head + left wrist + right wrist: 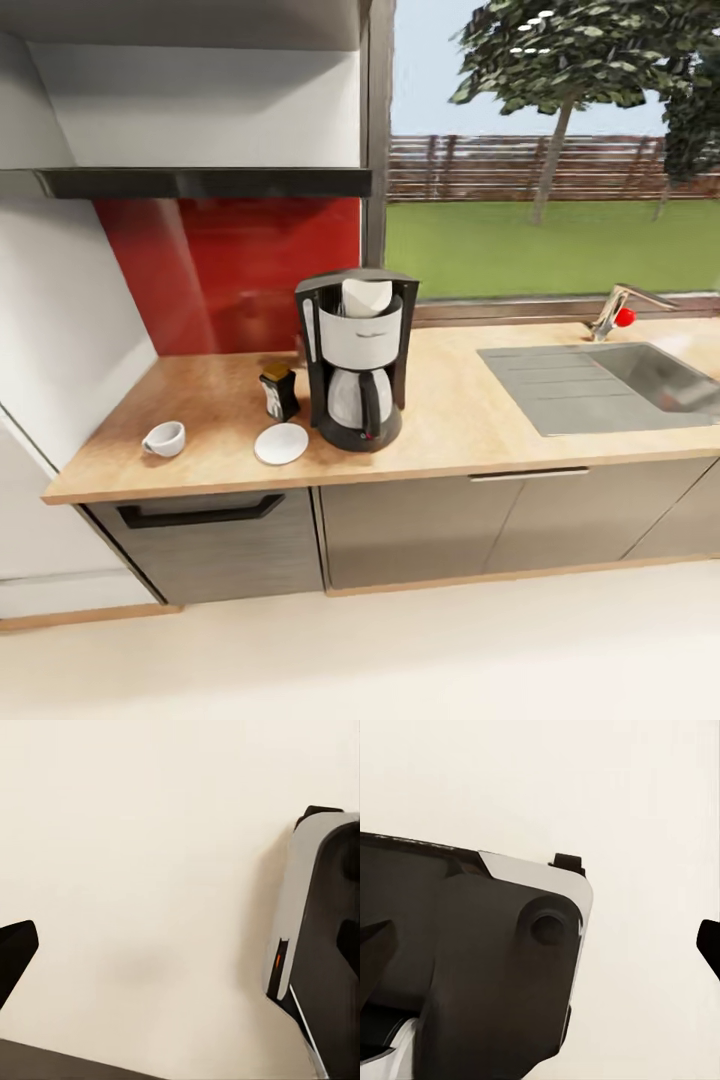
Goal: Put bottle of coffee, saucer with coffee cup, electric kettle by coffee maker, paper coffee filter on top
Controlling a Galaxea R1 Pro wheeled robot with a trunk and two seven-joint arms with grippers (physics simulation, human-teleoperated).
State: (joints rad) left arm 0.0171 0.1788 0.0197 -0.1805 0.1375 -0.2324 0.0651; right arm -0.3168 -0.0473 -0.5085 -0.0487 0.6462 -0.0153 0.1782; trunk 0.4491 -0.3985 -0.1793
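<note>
Head view: coffee maker (355,360) on countertop (460,420), saucer (281,443) beside.

Both wrist views show dark fingertip (13,956) edges, pincer states unclear

Kitchen countertop (470,420): light tan wood grain, over glossy grey cabinet fronts (420,530). Coffee maker (355,360): black body, white upper panel, silver carafe with black handle, small red switch; a white paper filter (366,296) sits at its top. Bottle of coffee (279,391): dark, gold-tan cap. Saucer (281,444) and coffee cup (164,439): plain white. Kitchen shelf (200,182): dark grey-black. Backsplash (220,270): glossy red. Sink (600,385): matt grey steel; the tap (620,312) carries a red knob. Floor (400,650): pale cream.
</note>
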